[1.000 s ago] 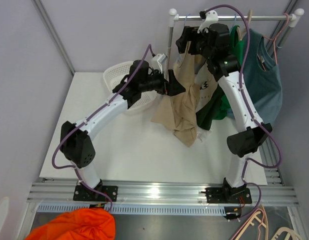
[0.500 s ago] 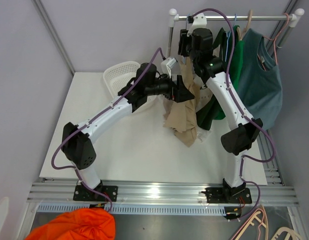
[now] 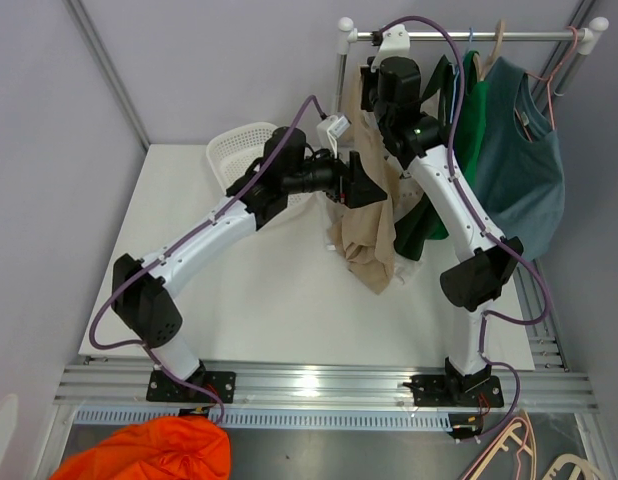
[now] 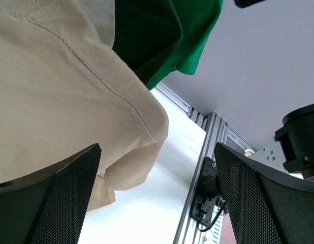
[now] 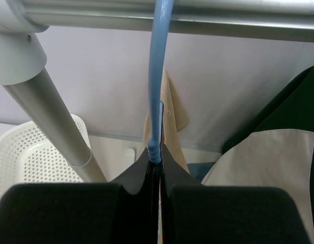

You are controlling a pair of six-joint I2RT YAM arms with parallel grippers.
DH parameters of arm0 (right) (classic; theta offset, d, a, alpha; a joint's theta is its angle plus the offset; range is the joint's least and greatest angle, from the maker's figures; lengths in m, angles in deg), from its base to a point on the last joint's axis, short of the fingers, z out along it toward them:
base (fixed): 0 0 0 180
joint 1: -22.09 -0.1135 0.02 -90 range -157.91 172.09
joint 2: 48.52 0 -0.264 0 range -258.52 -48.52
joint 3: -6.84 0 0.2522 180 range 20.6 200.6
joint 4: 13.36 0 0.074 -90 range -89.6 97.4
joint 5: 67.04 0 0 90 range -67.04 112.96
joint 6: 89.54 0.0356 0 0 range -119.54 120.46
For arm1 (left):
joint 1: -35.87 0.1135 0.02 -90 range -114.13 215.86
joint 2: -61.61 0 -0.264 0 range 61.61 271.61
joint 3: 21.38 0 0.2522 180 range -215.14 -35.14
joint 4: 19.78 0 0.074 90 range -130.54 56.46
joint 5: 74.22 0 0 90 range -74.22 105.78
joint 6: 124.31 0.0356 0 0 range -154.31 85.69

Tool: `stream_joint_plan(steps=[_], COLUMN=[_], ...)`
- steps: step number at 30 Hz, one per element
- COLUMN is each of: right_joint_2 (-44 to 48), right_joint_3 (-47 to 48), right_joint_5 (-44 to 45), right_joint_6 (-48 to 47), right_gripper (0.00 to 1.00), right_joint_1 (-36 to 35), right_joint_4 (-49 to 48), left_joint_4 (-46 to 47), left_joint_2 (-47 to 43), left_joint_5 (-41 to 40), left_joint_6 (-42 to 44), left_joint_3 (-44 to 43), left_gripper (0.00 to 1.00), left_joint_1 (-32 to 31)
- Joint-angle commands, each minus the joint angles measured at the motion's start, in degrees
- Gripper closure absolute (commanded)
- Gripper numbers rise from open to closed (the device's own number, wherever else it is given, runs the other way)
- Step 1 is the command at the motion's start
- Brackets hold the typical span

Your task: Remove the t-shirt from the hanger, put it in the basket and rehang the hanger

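A beige t-shirt (image 3: 370, 215) hangs on a blue hanger (image 5: 156, 101) from the metal rail (image 3: 469, 36) at the back right, its hem bunched on the table. My right gripper (image 5: 155, 157) is up under the rail (image 5: 197, 12), shut on the hanger's blue neck just below its hook. In the top view that gripper (image 3: 375, 88) sits at the rail's left end. My left gripper (image 3: 361, 183) is open beside the shirt's left side. In the left wrist view the beige cloth (image 4: 55, 101) lies against the left mesh finger (image 4: 60, 198), with bare table between the jaws (image 4: 157, 203).
A dark green shirt (image 3: 474, 110) and a teal tank top (image 3: 529, 160) hang further right on the rail. A white perforated basket (image 3: 239, 150) stands behind my left arm. The rack's upright post (image 5: 50, 112) is close to the left of my right gripper. An orange cloth (image 3: 159, 455) lies below the table's front edge.
My right gripper closed on the blue hanger's neck. My left arm reached right, closer against the beige shirt, and stayed open.
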Motion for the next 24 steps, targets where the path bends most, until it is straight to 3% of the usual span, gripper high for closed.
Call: stream_joint_plan(steps=[1, 20, 24], right_joint_2=[1.72, 10.50, 14.18], right_joint_3=[1.74, 5.34, 2.19], right_joint_5=[0.95, 2.09, 10.85], right_joint_6=[-1.27, -5.40, -2.86], right_gripper=[1.00, 1.00, 1.00], right_joint_1=[-0.53, -2.55, -4.13], right_joint_4=[-3.48, -2.60, -0.93], left_joint_4=[1.39, -3.89, -4.86], left_joint_2=[-3.59, -20.10, -22.56], left_joint_5=[1.00, 0.56, -0.41], left_joint_6=[0.13, 2.68, 3.12], left_joint_3=[0.95, 2.18, 3.93], left_gripper=[0.02, 0.01, 0.00], left_joint_1=[-0.68, -0.68, -0.77])
